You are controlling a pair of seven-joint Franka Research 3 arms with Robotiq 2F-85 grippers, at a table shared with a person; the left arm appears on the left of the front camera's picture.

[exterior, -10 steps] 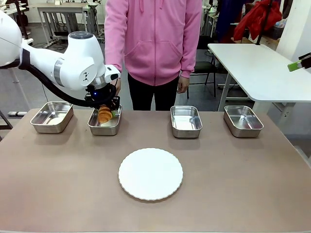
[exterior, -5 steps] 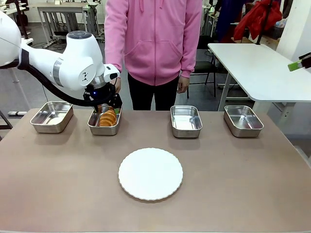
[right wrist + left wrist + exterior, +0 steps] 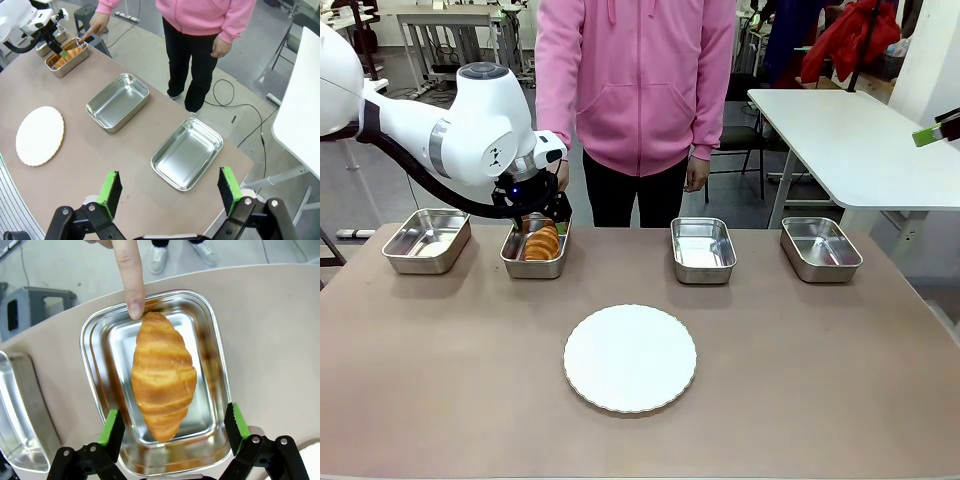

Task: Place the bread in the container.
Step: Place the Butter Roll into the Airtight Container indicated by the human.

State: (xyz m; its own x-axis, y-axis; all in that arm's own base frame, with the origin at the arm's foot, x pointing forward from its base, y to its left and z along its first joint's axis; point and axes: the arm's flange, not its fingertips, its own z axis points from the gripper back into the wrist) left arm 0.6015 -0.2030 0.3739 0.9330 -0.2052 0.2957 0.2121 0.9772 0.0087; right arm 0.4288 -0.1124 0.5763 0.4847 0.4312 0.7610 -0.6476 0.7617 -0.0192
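Observation:
The bread [image 3: 163, 375], a golden-brown croissant, lies lengthwise in the container [image 3: 92, 365], a shallow steel pan. In the front view this container [image 3: 532, 266] is the second pan from the left, with the bread [image 3: 542, 243] inside it. My left gripper [image 3: 174, 426] hangs just above the bread, open, its green fingertips [image 3: 112, 427] on either side and touching nothing. A person's finger [image 3: 131, 280] points down at the pan's far end, by the bread's tip. My right gripper [image 3: 170, 192] is open, high over the table's right end.
Three more steel pans stand in the back row: far left [image 3: 427, 241], right of centre [image 3: 703, 250] and far right [image 3: 820, 249]. A round white scalloped plate [image 3: 630, 358] lies mid-table. The person in a pink hoodie [image 3: 636, 80] stands at the far edge.
My left gripper opened and let go of the bread, which dropped from between the fingers into the pan. The gripper has risen slightly.

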